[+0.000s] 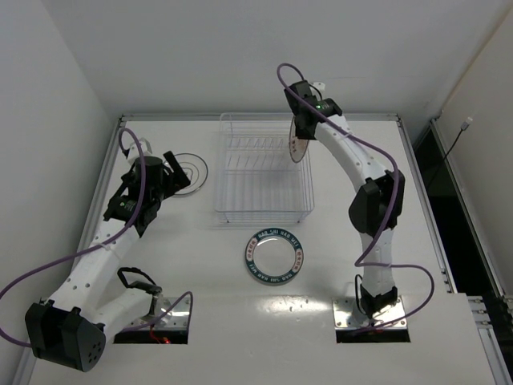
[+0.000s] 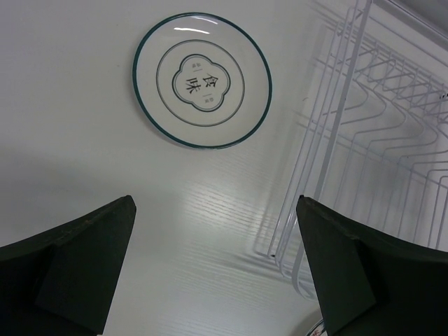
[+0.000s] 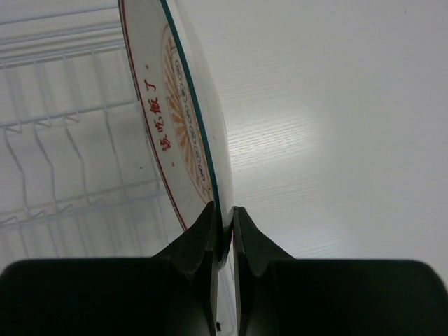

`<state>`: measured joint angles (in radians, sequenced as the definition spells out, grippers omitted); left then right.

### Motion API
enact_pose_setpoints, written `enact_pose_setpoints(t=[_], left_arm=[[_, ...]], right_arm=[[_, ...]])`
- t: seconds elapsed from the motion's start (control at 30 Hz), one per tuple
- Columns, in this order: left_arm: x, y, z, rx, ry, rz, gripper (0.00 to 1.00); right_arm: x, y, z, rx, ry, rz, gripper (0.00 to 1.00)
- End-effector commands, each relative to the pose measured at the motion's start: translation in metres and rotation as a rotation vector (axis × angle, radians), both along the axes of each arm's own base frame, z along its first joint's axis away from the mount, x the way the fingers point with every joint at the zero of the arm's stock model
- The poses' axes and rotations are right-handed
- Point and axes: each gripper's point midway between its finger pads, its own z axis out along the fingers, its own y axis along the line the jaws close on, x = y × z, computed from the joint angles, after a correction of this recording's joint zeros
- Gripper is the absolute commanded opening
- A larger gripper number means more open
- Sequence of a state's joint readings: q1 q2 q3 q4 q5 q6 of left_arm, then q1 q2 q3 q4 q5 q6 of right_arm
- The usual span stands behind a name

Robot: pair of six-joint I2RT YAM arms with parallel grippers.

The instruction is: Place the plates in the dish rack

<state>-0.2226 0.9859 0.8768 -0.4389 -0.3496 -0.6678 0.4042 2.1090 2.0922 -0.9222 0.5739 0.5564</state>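
The white wire dish rack (image 1: 264,170) stands at the back middle of the table. My right gripper (image 1: 299,128) is shut on the rim of the white plate with the orange-brown band (image 1: 296,144). It holds that plate upright over the rack's right end. In the right wrist view the plate (image 3: 187,119) stands on edge between the fingers (image 3: 210,224), with the rack's tines (image 3: 56,129) to its left. My left gripper (image 1: 171,172) hangs open over the table beside the black-rimmed plate (image 2: 201,80), which lies flat left of the rack (image 2: 364,140). The teal lettered plate (image 1: 275,257) lies flat in front of the rack.
The table (image 1: 377,265) is walled at the back and on the left. Its right edge (image 1: 425,208) drops into a dark gap. Purple cables loop along both arms, and the arm bases (image 1: 369,313) sit at the near edge.
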Motion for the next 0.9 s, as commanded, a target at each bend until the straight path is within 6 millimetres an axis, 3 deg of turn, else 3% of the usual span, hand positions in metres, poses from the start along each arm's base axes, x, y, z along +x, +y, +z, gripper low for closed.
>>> enact_pose_setpoints(t=[0.0, 0.07, 0.17, 0.23, 0.3, 0.4, 0.53, 0.6, 0.67, 0.73, 0.77, 0.83, 0.87], left_arm=[[-0.001, 0.006, 0.007, -0.01, -0.03, 0.029, 0.99], [-0.001, 0.007, 0.007, -0.005, -0.031, 0.037, 0.99], [-0.001, 0.009, 0.007, 0.0, -0.032, 0.045, 0.99], [0.0, 0.011, 0.008, -0.003, -0.028, 0.07, 0.99], [0.0, 0.013, 0.007, -0.002, -0.018, 0.082, 0.99], [0.006, 0.011, 0.004, -0.014, 0.003, 0.093, 0.99], [0.019, 0.011, 0.002, -0.051, 0.015, 0.14, 0.99], [0.023, 0.014, -0.01, -0.059, 0.047, 0.165, 0.99], [0.024, 0.029, -0.021, -0.089, 0.069, 0.239, 0.99], [0.026, 0.06, -0.041, -0.16, 0.08, 0.38, 0.99], [0.031, 0.055, -0.042, -0.195, 0.07, 0.375, 0.99], [0.03, 0.073, -0.062, -0.285, 0.073, 0.412, 0.99], [0.038, 0.079, -0.071, -0.377, 0.014, 0.374, 0.99]], right_arm=[[0.0, 0.019, 0.005, 0.013, 0.008, 0.081, 0.0], [-0.002, 0.027, -0.009, 0.039, 0.056, 0.112, 0.03], [-0.01, 0.037, -0.012, 0.089, 0.098, 0.146, 0.21], [-0.014, 0.044, -0.017, 0.122, 0.123, 0.172, 0.25], [-0.018, 0.045, -0.009, 0.135, 0.112, 0.18, 0.28], [-0.026, 0.05, 0.012, 0.184, 0.083, 0.211, 0.39], [-0.028, 0.041, 0.05, 0.236, 0.003, 0.227, 0.4], [-0.033, 0.037, 0.072, 0.25, -0.034, 0.256, 0.44], [-0.038, 0.039, 0.083, 0.264, -0.062, 0.289, 0.46], [-0.054, 0.036, 0.103, 0.297, -0.093, 0.322, 0.49], [-0.056, 0.038, 0.116, 0.314, -0.125, 0.337, 0.49], [-0.064, 0.039, 0.119, 0.346, -0.131, 0.374, 0.55], [-0.074, 0.039, 0.121, 0.379, -0.131, 0.399, 0.55]])
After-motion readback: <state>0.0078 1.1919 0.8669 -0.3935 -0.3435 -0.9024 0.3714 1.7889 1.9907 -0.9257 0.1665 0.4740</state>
